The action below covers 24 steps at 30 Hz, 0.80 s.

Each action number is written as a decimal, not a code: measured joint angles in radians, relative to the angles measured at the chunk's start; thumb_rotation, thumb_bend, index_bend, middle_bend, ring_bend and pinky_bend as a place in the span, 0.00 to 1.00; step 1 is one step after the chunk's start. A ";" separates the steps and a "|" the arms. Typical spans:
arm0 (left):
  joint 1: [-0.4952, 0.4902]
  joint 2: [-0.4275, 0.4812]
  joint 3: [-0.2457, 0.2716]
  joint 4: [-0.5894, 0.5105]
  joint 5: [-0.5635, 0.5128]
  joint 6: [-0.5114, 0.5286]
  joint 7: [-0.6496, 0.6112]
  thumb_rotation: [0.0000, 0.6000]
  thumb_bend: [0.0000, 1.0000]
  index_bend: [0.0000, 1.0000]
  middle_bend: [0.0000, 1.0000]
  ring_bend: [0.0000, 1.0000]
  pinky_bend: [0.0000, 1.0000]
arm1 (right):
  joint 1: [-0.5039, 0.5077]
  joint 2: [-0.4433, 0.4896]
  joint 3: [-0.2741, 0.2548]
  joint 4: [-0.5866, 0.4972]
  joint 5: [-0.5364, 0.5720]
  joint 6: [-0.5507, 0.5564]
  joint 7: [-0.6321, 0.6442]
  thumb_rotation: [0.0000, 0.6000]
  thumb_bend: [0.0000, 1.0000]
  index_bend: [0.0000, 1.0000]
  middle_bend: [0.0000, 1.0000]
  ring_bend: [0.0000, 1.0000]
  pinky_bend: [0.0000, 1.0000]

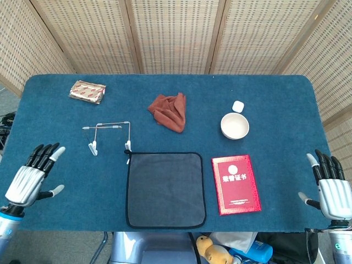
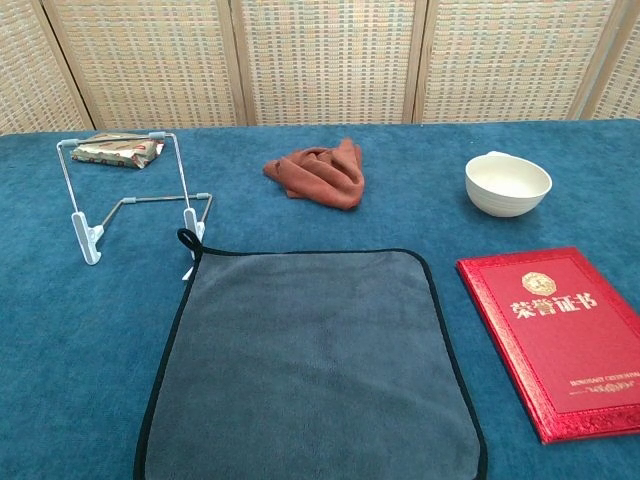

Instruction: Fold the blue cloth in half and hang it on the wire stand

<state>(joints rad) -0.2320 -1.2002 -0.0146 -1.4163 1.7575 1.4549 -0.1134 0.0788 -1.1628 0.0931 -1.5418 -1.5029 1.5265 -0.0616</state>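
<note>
The blue cloth [image 1: 166,190] lies flat and spread out on the blue table [image 1: 275,93], at the near edge in the middle. It looks grey-blue with a thin black border, and it has a small black loop at its far left corner. It is not folded. No hand touches it.

The wire stand [image 1: 108,136] sits just beside that far left corner of the cloth. It stands upright on its little white feet, and nothing hangs on it.

The left hand [image 1: 32,177] is over the near left part of the table, well to the left of the cloth. Its fingers are spread apart and it holds nothing. The right hand [image 1: 329,190] is at the near right edge of the table, well to the right of the cloth. Its fingers are also apart and it holds nothing. Only the head view shows the two hands.

A red booklet with gold writing [image 1: 236,183] lies flat just to the right of the cloth. Beyond it is a white bowl [image 1: 235,126], and a small white block [image 1: 237,106] lies just past the bowl. A crumpled rust-red cloth [image 1: 169,111] lies beyond the blue cloth, near the middle of the table. A small patterned packet [image 1: 87,91] lies far beyond the wire stand, near the far left corner.
</note>
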 measured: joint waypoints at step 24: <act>-0.373 -0.433 0.144 0.756 0.367 -0.025 -0.090 1.00 0.28 0.19 0.00 0.00 0.00 | 0.011 0.016 0.025 -0.022 0.077 -0.048 -0.021 1.00 0.00 0.00 0.00 0.00 0.00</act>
<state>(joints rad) -0.6051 -1.6336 0.1294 -0.6607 2.1247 1.4302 -0.2037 0.0897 -1.1471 0.1180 -1.5638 -1.4255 1.4785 -0.0824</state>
